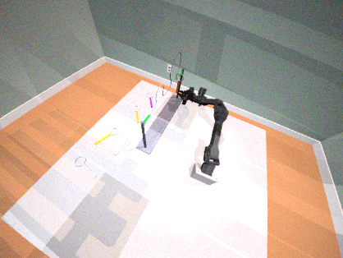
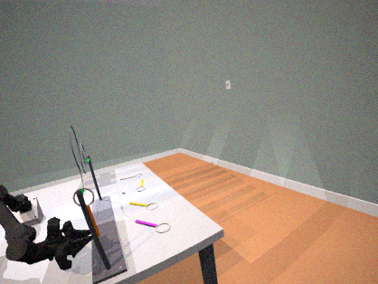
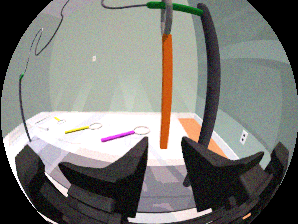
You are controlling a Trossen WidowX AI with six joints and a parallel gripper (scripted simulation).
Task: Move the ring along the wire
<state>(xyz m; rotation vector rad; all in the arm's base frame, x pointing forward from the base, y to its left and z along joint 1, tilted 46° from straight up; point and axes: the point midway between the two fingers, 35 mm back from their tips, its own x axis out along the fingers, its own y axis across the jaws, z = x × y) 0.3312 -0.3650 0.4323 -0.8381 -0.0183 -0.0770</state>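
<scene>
- Firstly, top view: one black parallel-jaw gripper [image 1: 181, 95] [image 2: 91, 235] [image 3: 165, 140], just past twelve o'clock from the picture's centre, on a black six-joint arm [image 1: 216, 131] [image 2: 32, 252] whose foot stands at five o'clock.
- Same view: one thin round grey ring [image 1: 176, 76] [image 2: 74, 197] [image 3: 169, 17] with a straight orange handle [image 1: 178, 87] [image 2: 93, 221] [image 3: 167, 90], beside the far dark cylindrical post [image 1: 182, 71] [image 2: 99, 250] [image 3: 213, 75]; second dark post [image 1: 144, 135] [image 2: 95, 181] [image 3: 21, 105] at nine o'clock.
- Exterior view: ring at eight o'clock from centre, around the green wire section [image 2: 81, 191] [image 3: 187, 9] at the nearer post's top; handle hanging below. Gripper between seven and eight o'clock, near the handle; contact cannot be told.
- Wrist view: fingers apart, nothing clamped. Handle upright at one o'clock from centre, its lower end in line with the gap; nearer post at two o'clock, second post at nine.
- Same view: one slim magenta-handled ring [image 3: 118, 136], lying at eight o'clock.
</scene>
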